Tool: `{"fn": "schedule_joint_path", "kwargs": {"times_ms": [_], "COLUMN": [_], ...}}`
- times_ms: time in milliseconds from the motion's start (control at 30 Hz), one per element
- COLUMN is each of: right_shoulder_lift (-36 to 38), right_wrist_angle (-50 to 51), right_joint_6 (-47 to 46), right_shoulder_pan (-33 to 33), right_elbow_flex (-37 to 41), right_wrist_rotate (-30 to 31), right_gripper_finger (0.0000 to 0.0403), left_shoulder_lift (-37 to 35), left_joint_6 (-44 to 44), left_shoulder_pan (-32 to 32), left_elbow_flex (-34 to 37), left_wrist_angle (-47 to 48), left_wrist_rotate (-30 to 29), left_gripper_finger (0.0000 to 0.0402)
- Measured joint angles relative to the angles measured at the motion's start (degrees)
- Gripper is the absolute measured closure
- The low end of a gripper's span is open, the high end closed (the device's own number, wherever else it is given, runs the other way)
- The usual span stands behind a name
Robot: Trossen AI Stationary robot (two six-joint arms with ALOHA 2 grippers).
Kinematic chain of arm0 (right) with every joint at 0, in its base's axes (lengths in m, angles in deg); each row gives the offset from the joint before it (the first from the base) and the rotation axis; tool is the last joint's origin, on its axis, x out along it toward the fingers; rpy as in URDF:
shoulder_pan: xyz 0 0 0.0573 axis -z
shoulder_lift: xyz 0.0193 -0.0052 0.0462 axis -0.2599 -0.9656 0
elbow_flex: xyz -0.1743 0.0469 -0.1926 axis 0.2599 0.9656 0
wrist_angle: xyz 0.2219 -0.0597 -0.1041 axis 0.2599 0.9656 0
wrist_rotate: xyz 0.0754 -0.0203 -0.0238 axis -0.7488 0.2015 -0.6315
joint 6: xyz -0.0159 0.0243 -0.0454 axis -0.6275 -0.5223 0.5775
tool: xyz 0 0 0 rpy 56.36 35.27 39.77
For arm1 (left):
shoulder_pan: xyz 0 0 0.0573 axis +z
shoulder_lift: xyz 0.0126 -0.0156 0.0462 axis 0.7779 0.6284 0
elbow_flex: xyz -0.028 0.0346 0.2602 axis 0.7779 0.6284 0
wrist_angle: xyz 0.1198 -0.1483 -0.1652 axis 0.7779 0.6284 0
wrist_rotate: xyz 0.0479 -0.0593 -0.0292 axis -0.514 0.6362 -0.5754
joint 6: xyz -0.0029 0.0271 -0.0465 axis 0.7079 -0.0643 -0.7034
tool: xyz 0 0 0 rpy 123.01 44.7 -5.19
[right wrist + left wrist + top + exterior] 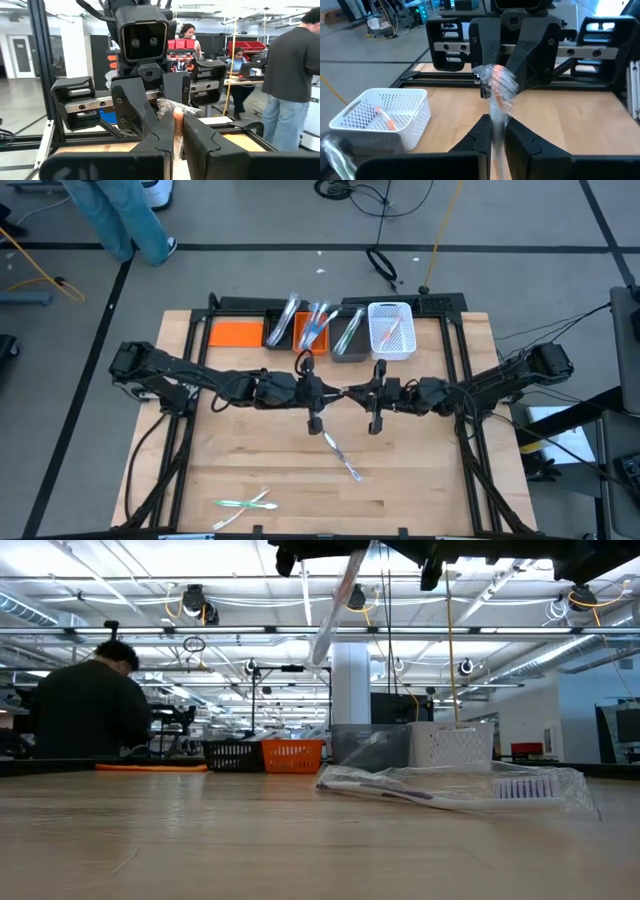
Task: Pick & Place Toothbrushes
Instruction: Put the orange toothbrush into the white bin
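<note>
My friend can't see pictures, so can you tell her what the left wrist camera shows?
The left gripper has its fingers shut on a wrapped toothbrush with an orange-pink end, held up above the wooden table. The right gripper faces it and pinches the other end. A white basket nearby holds another toothbrush.

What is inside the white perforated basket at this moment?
The white basket holds at least one toothbrush with pink-red accents, lying slantwise on its floor. Its near wall hides part of the floor in the left wrist view, so an exact count cannot be made.
</note>
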Motion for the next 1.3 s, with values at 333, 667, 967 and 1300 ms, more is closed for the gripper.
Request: {"fn": "schedule_joint_path", "kwargs": {"times_ms": [333,667,967,1300], "right_shoulder_lift": [0.02,6.19,17.35,29.28], "right_wrist_angle": [1.93,10.4,25.9,39.25], "right_joint_6": [0.47,0.8,0.92,1.06], "right_shoulder_pan": [0.0,-0.04,0.36,5.13], "right_elbow_flex": [0.0,-0.02,0.0,-0.02], "right_wrist_rotate": [1.57,5.34,18.45,30.12], "right_gripper_finger": [0.0391,0.0391,0.0391,0.0391], "left_shoulder_lift": [0.0,-1.66,-7.59,-7.5], "left_joint_6": [5.21,6.68,0.99,-4.27], "left_shoulder_pan": [-0.08,-0.2,-0.2,-0.22], "left_elbow_flex": [0.0,0.0,-0.07,-0.04], "left_wrist_angle": [2.87,7.13,16.58,20.92], "left_wrist_rotate": [-1.5,-4.99,-4.99,-4.75], "left_gripper_finger": [0.035,0.0248,0.0209,0.0208]}}
